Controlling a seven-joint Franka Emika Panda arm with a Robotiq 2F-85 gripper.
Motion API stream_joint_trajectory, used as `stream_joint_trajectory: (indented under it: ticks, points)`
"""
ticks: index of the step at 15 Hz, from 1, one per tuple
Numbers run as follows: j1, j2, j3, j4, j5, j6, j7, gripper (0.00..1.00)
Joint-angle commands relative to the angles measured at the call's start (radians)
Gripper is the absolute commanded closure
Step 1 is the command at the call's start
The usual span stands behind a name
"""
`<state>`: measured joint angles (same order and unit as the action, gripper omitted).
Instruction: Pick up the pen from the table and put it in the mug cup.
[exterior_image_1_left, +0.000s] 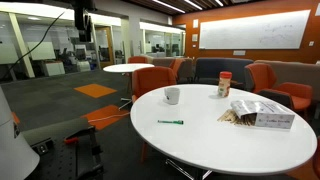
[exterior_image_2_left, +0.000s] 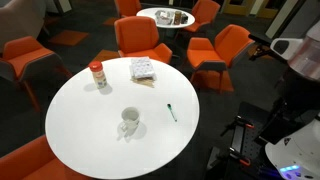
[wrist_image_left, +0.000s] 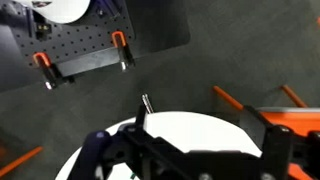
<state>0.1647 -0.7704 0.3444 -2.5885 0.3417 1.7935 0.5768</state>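
The thin green pen (exterior_image_1_left: 170, 122) lies flat on the large round white table (exterior_image_1_left: 230, 145), toward the edge on my side. It also shows in an exterior view (exterior_image_2_left: 171, 112), to the right of the mug. The small white mug cup (exterior_image_1_left: 172, 96) stands upright on the table (exterior_image_2_left: 80, 135), and shows again in an exterior view (exterior_image_2_left: 130, 120). My gripper (exterior_image_1_left: 83, 28) hangs high up, far from the table. In the wrist view the gripper (wrist_image_left: 205, 135) is open and empty, with the white tabletop (wrist_image_left: 195, 130) far below between its fingers. The pen shows there, but the mug does not.
A white jar with a red lid (exterior_image_1_left: 224, 86) and a box of wooden sticks stand on the table's far side. Orange chairs (exterior_image_2_left: 142, 38) ring the table. A smaller round white table (exterior_image_1_left: 128, 68) stands behind. A black perforated base (wrist_image_left: 85, 40) lies below.
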Motion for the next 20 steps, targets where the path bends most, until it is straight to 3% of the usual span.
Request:
stream_joint_trajectory:
  ticks: [1, 5, 9, 14, 20]
  points:
    - [-0.013, -0.003, 0.009, 0.002, 0.006, -0.005, -0.007, 0.00]
    - [-0.013, -0.003, 0.009, 0.002, 0.006, -0.005, -0.007, 0.00]
    - [-0.088, 0.049, 0.011, 0.003, -0.026, 0.074, 0.031, 0.00]
    - [-0.205, 0.207, 0.017, 0.006, -0.133, 0.348, 0.057, 0.00]
    - [-0.254, 0.492, 0.005, 0.060, -0.296, 0.612, 0.157, 0.00]
